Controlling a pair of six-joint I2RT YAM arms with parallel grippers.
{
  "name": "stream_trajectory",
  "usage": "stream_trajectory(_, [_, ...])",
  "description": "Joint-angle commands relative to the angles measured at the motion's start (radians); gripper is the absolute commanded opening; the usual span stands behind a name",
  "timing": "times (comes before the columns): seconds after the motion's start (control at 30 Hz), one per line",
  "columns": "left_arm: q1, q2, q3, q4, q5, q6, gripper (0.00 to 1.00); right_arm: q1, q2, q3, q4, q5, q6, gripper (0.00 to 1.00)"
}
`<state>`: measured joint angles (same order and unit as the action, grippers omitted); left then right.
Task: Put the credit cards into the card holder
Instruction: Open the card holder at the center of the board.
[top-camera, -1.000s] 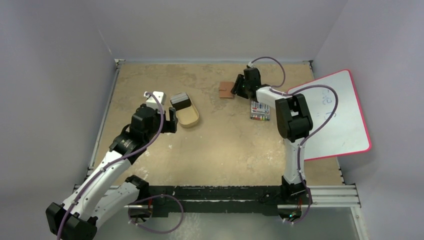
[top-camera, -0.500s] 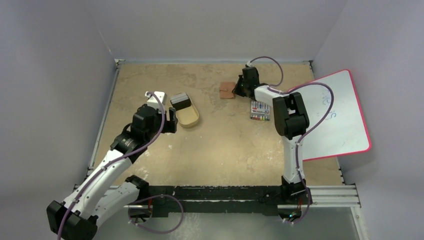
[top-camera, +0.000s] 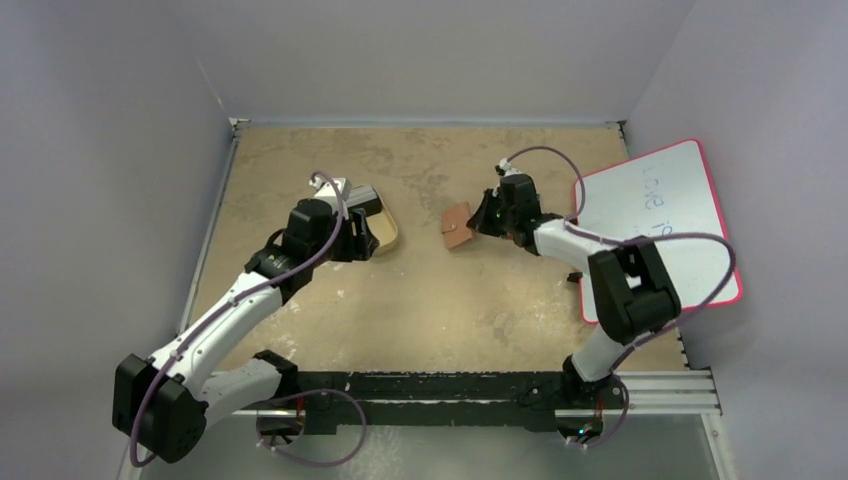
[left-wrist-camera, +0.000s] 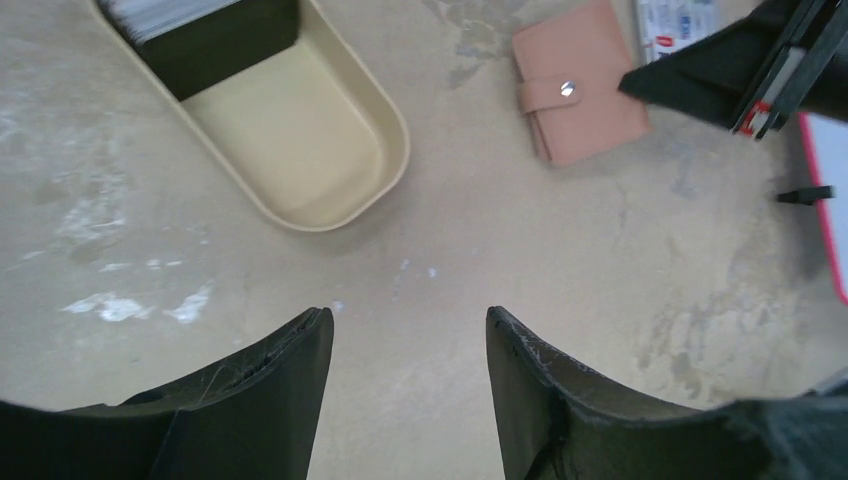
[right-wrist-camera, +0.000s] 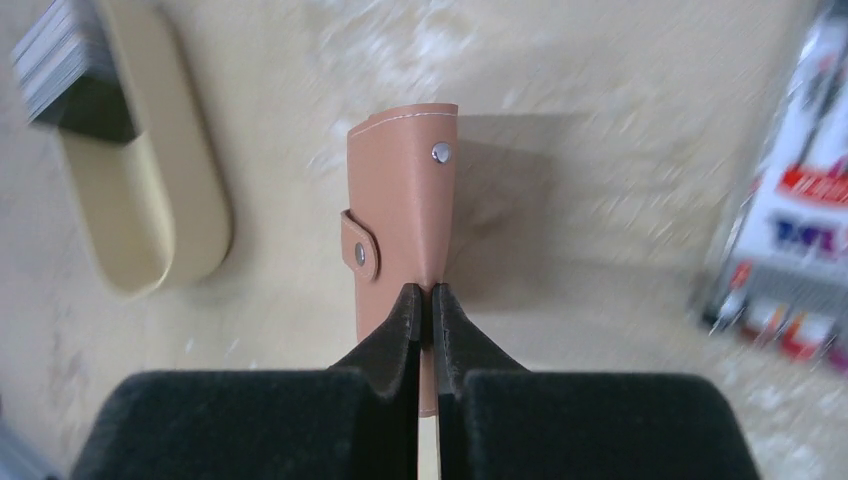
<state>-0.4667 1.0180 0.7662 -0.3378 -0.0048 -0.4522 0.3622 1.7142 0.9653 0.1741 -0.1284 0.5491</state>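
The card holder, a brown leather wallet snapped closed, is pinched at one edge by my right gripper, which is shut on it. It casts a shadow on the table near the middle. The credit cards, a dark stack, stand in the far end of a tan oval tray. My left gripper hangs open over bare table just short of the tray, with nothing between its fingers. From above, the left gripper sits beside the tray, and the right gripper is to the wallet's right.
A pack of coloured markers lies to the right of the wallet. A red-framed whiteboard covers the table's right side. Grey walls close in the back and both sides.
My right gripper closed on the card holder and carried it from the back of the table toward the middle. My left arm swung right toward the tray, its jaws narrowing a little.
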Motion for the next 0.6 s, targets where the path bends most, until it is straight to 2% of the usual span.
stream_trajectory(0.0, [0.003,0.059,0.049,0.184,0.191,-0.143,0.57,0.071,-0.180,-0.118,0.125,-0.046,0.058,0.00])
stream_trajectory(0.13, [0.003,0.141,0.050,0.319,0.312,-0.238,0.55,0.146,-0.301,-0.193,0.151,-0.022,0.116,0.00])
stream_trajectory(0.33, [-0.049,0.245,0.085,0.331,0.280,-0.248,0.59,0.213,-0.426,-0.229,0.151,0.018,0.164,0.00])
stream_trajectory(0.43, [-0.088,0.284,0.089,0.380,0.285,-0.268,0.60,0.237,-0.446,-0.216,0.128,0.022,0.158,0.00])
stream_trajectory(0.57, [-0.102,0.339,0.121,0.368,0.261,-0.259,0.61,0.261,-0.473,-0.211,0.124,0.030,0.147,0.00])
